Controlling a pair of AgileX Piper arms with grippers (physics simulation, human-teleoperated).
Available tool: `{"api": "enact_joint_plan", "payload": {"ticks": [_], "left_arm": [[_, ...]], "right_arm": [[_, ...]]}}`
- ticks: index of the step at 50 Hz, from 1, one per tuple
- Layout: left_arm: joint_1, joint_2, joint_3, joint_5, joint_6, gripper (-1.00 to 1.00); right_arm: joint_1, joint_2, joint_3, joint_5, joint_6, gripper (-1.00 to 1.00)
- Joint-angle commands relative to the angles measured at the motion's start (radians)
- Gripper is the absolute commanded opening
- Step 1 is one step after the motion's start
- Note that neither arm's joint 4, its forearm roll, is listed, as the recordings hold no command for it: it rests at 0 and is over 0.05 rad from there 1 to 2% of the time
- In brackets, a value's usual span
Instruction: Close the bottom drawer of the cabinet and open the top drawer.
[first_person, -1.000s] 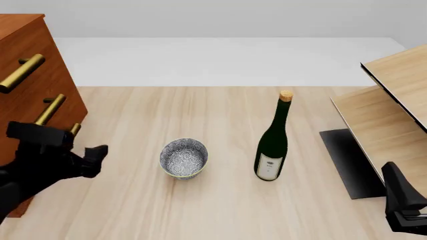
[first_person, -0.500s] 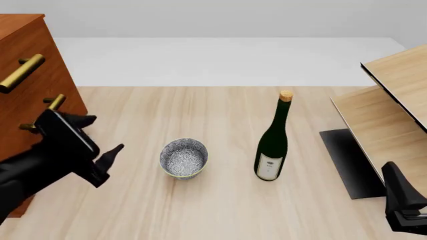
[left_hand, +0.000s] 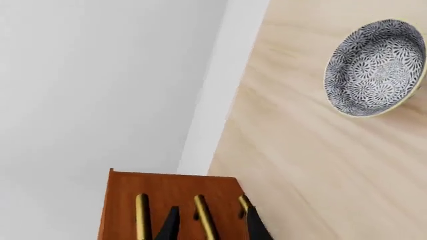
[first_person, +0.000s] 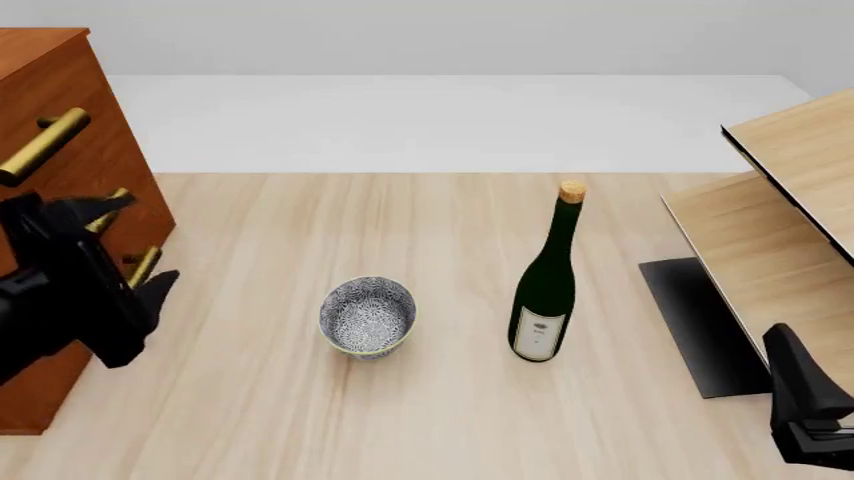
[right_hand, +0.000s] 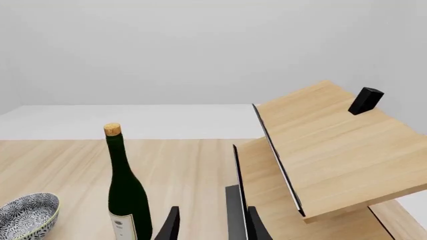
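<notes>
The cabinet (first_person: 54, 190) stands at the table's left edge, and its three drawer fronts look flush. The top drawer's brass handle (first_person: 43, 146) is free. My left gripper (first_person: 140, 242) is open in front of the lower part of the cabinet, one finger above the other. In the left wrist view my left gripper (left_hand: 212, 227) has the middle handle (left_hand: 203, 216) between its fingers. The bottom drawer's handle (left_hand: 244, 202) is beside one finger, and it also shows in the front view (first_person: 142, 266). My right gripper (first_person: 805, 410) is open and empty at the near right.
A patterned bowl (first_person: 367, 316) and a dark wine bottle (first_person: 543, 290) stand mid-table. A pale-wood shelf unit (first_person: 781, 200) on a black base (first_person: 687, 320) fills the right side. A small black block (right_hand: 365, 100) sits on its top.
My left gripper has turned, risen from near the bottom handle and swung back toward the cabinet front. The right arm has not moved.
</notes>
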Motion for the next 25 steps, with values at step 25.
{"api": "enact_joint_plan", "payload": {"ticks": [25], "left_arm": [[0.164,0.102,-0.063,-0.138,0.353,1.00]], "right_arm": [[0.003,-0.001,-0.001,0.002,-0.001,1.00]]}}
